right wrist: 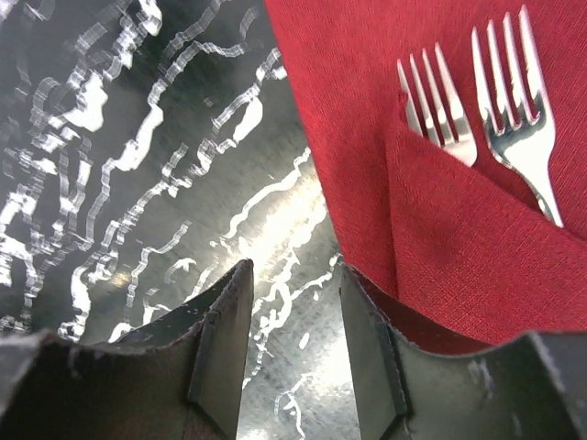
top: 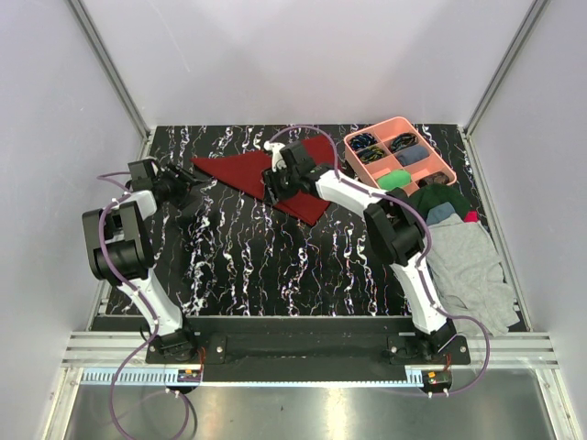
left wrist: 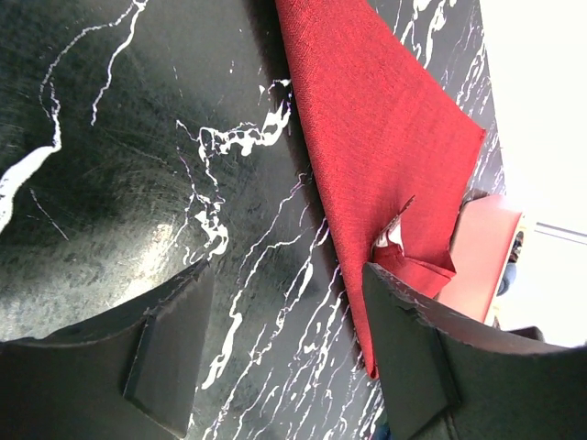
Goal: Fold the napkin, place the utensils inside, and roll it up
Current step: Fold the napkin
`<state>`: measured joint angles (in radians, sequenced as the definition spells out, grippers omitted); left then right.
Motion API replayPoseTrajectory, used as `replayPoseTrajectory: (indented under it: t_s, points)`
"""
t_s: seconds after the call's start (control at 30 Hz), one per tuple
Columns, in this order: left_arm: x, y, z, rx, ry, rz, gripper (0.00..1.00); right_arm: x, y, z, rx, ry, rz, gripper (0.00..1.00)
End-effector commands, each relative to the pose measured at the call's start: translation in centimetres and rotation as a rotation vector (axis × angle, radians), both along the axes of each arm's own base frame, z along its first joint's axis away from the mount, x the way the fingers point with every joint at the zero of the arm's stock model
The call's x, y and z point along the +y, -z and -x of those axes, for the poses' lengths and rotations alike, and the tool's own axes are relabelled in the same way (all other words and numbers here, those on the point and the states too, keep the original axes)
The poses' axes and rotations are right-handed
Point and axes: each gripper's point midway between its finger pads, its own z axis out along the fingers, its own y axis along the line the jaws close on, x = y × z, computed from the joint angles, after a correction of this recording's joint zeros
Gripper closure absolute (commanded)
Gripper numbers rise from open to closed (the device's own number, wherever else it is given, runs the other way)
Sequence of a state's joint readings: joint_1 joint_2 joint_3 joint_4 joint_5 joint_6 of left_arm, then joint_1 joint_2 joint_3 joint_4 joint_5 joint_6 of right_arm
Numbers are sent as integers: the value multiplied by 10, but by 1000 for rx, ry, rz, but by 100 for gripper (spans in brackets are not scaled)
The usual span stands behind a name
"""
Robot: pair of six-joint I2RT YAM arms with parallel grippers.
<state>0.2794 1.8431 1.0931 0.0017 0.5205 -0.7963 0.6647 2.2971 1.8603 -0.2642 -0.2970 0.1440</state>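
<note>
The maroon napkin [top: 237,170] lies folded into a triangle at the back of the marbled table; it also shows in the left wrist view [left wrist: 367,119] and the right wrist view [right wrist: 459,238]. Two silver forks [right wrist: 518,101] lie on it, tines up in that view; the left fork [right wrist: 438,103] is partly tucked under a fold. In the top view the right arm hides the forks. My right gripper [top: 273,186] [right wrist: 293,339] is open and empty over bare table at the napkin's edge. My left gripper [top: 185,189] [left wrist: 284,344] is open and empty, just left of the napkin.
A pink compartment tray [top: 438,156] with small items stands at the back right, close to the napkin. A pile of grey, green and blue clothes [top: 468,261] lies along the right side. White walls enclose the table.
</note>
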Motion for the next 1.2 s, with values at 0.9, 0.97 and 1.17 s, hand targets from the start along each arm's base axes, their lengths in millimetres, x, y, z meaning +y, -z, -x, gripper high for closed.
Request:
replayPoseTrajectory:
  t_s: [0.9, 0.97, 1.17]
  points:
    - [-9, -21, -12, -65, 27, 67, 34, -22, 72, -1, -27, -3, 358, 63]
    - [-9, -22, -12, -67, 25, 71, 34, -22, 73, -2, -29, -7, 373, 67]
    - [-10, -25, -12, -73, 24, 79, 34, -23, 84, 2, -44, -45, 439, 86]
